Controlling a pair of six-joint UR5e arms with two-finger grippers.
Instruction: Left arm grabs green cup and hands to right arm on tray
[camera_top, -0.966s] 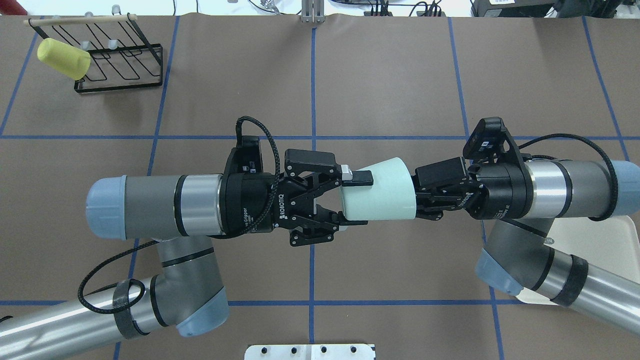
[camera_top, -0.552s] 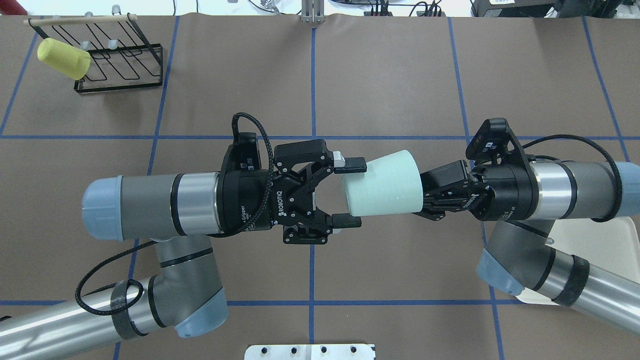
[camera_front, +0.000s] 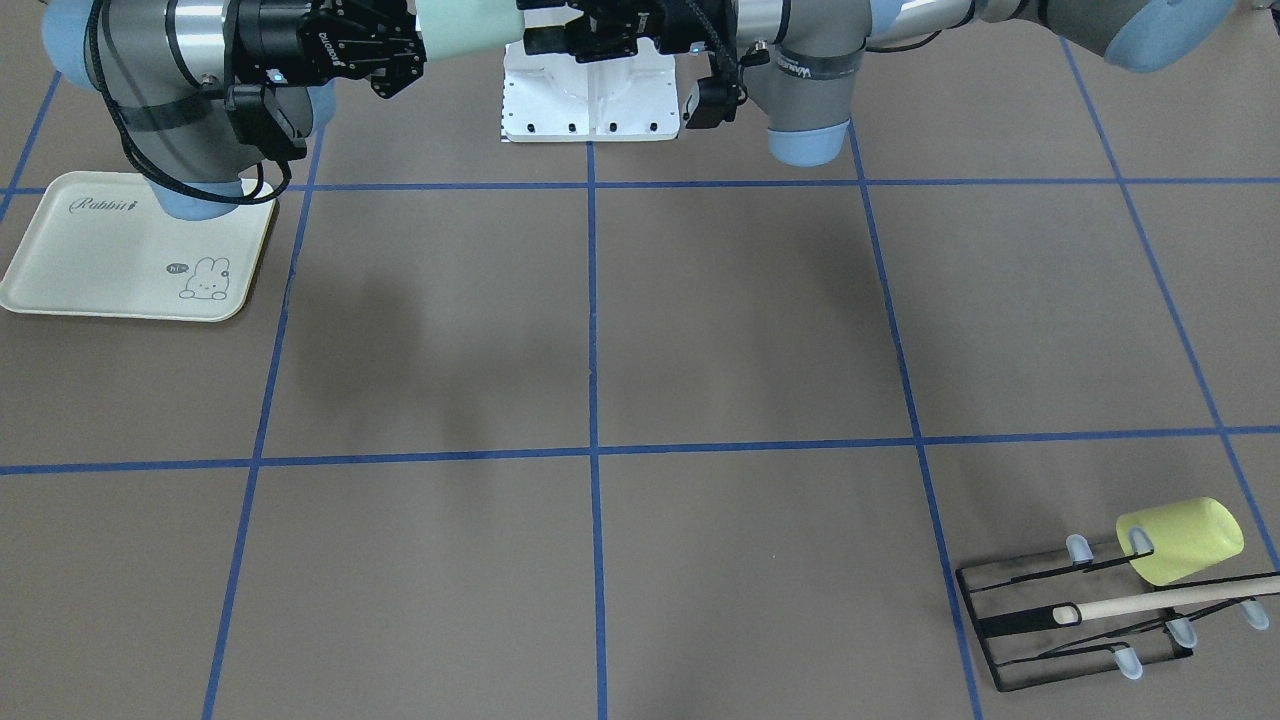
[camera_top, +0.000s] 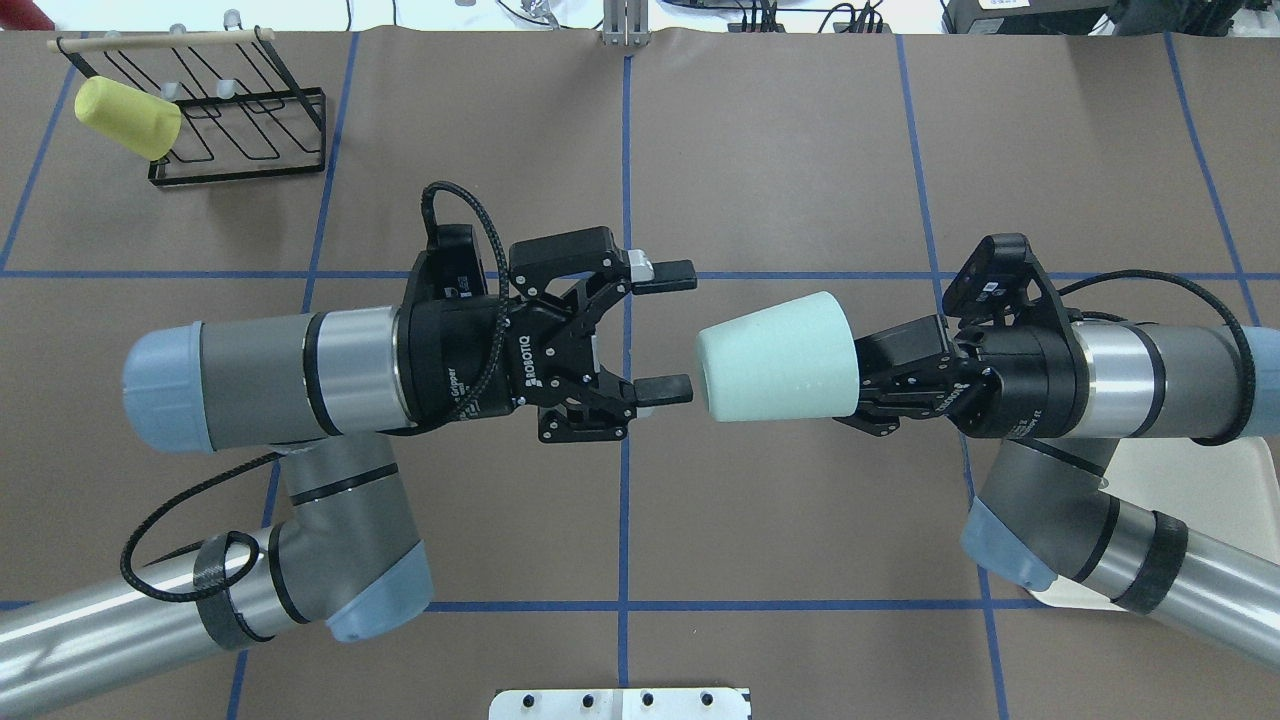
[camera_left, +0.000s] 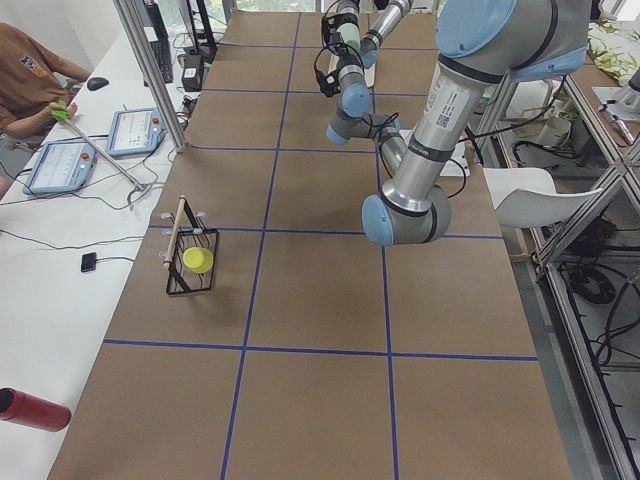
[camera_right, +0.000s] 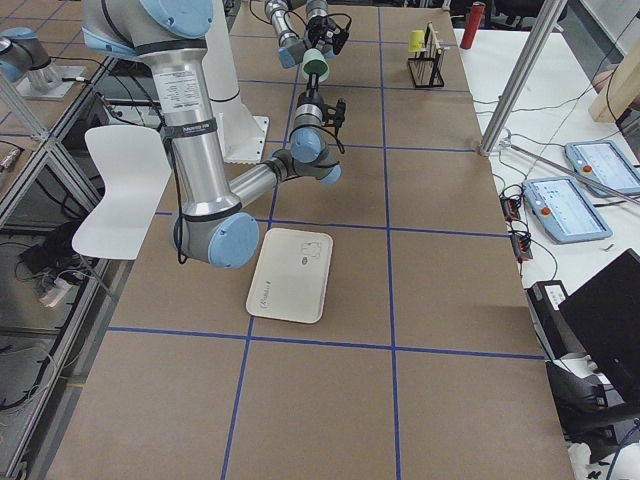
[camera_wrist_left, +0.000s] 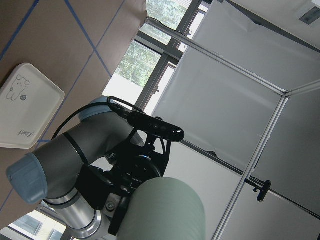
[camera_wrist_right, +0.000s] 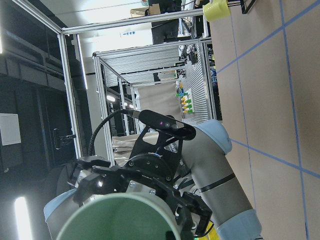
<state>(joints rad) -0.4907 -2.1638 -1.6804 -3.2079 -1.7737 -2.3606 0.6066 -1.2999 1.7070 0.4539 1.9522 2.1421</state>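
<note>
The pale mint-green cup (camera_top: 775, 357) hangs level in the air over the table's middle, its narrow closed end towards my left gripper. My right gripper (camera_top: 868, 388) is shut on the cup's wide end. My left gripper (camera_top: 672, 330) is open and empty, a short gap to the left of the cup. In the front-facing view the cup (camera_front: 465, 20) sits between the right gripper (camera_front: 385, 45) and the left gripper (camera_front: 560, 25). The cream rabbit tray (camera_front: 120, 250) lies on the table under the right arm; only a corner (camera_top: 1190, 480) shows from overhead.
A black wire rack (camera_top: 230, 120) with a wooden rod stands at the far left, with a yellow-green cup (camera_top: 128, 117) on one of its pegs. The robot's white base plate (camera_front: 590, 95) is at the near edge. Blue tape lines cross the brown table.
My left gripper has let go of the cup, opened wider and drawn back to the left. The cup stays in my right gripper, which has shifted slightly right.
</note>
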